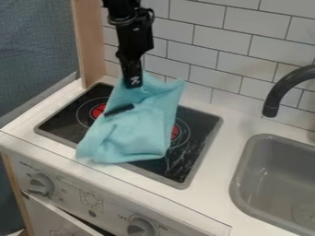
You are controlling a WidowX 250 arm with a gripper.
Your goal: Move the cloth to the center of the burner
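The black gripper (126, 97) comes down from the top edge over the back left part of the stove, shut on the light blue cloth (138, 133). Folds of cloth partly hide its fingers, and a dark piece pokes out over the fabric. From the grip, the cloth spreads down across the middle of the black stove top (201, 152), its lower left corner reaching over the front rim. Red burner centers show on either side of it, the left burner (97, 110) and the right burner (175, 132), the latter partly covered.
White tiled wall (240, 55) stands close behind the stove, with a wooden post (90, 41) at the back left. To the right are a grey sink (241, 184) and a dark curved faucet (280, 94). Knobs (40, 184) line the front panel.
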